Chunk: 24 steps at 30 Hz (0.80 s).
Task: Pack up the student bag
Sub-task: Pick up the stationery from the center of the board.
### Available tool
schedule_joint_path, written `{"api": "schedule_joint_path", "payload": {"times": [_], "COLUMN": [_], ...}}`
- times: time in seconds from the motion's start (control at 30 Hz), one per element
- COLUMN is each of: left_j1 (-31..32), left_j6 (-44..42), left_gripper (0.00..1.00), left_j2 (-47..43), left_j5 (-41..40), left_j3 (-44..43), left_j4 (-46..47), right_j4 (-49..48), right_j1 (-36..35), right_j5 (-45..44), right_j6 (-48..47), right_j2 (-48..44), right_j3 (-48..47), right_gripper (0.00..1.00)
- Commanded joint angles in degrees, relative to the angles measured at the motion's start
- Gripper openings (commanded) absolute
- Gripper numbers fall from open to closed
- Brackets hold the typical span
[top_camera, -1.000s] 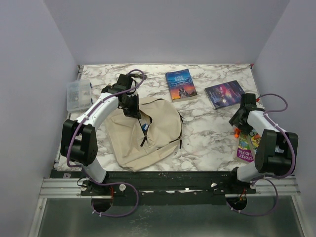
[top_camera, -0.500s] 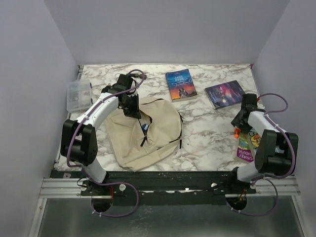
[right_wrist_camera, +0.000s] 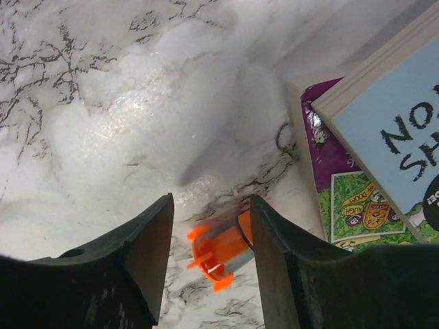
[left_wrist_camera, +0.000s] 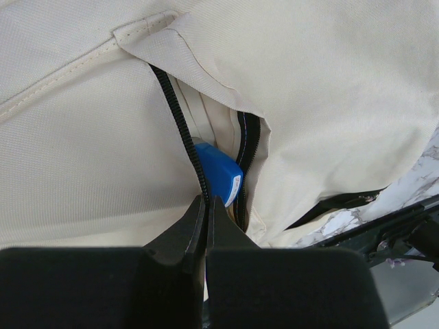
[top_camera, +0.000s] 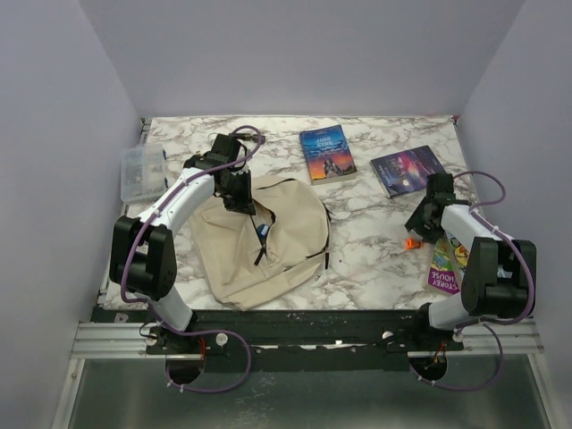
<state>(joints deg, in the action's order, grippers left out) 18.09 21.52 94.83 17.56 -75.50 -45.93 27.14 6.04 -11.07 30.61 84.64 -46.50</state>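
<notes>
The student bag (top_camera: 259, 237) is a beige canvas backpack lying left of centre, its black zipper (left_wrist_camera: 180, 130) parted. My left gripper (top_camera: 243, 206) (left_wrist_camera: 205, 197) is shut on the zipper edge at the bag's opening. A blue item (left_wrist_camera: 219, 173) shows inside the opening. At the right, my right gripper (top_camera: 420, 228) (right_wrist_camera: 211, 199) hangs low over the marble with its jaws apart. Between them is a small orange piece (right_wrist_camera: 221, 250) (top_camera: 411, 242), blurred. It touches the right finger, with a gap to the left finger.
A blue-cover book (top_camera: 327, 153) and a dark book (top_camera: 407, 170) lie at the back. A purple comic-style book (top_camera: 445, 265) (right_wrist_camera: 343, 199) and a light blue one (right_wrist_camera: 391, 130) lie beside the right arm. A clear plastic box (top_camera: 141, 172) sits at the far left.
My right gripper has swung left and narrowed its jaws. The orange piece has shifted left on the marble with it. The left arm and the bag have not moved.
</notes>
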Motion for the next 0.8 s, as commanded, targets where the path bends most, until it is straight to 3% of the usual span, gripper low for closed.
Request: {"api": "schedule_joint_path", "payload": {"times": [0.0, 0.27, 0.5, 0.77], "left_j1": [0.46, 0.54, 0.55, 0.70], "left_j6": [-0.51, -0.51, -0.59, -0.60], "left_gripper": [0.00, 0.00, 0.00, 0.00], "left_j2": [-1.31, -1.31, -1.38, -1.37], "left_j5": [2.40, 2.61, 2.58, 2.65], "left_j3": [-0.08, 0.01, 0.22, 0.23], "left_j4": [1.26, 1.28, 1.31, 1.28], "right_j4": [0.37, 2.47, 6.06, 5.48], "right_j1": [-0.27, -0.24, -0.17, -0.24], "right_j5": [2.11, 2.66, -1.87, 4.58], "right_j6": [1.19, 2.11, 8.61, 10.12], "right_j2": [0.17, -0.60, -2.22, -0.26], "right_j3": [0.38, 0.01, -1.67, -0.39], "right_gripper": [0.53, 0.59, 0.86, 0.84]}}
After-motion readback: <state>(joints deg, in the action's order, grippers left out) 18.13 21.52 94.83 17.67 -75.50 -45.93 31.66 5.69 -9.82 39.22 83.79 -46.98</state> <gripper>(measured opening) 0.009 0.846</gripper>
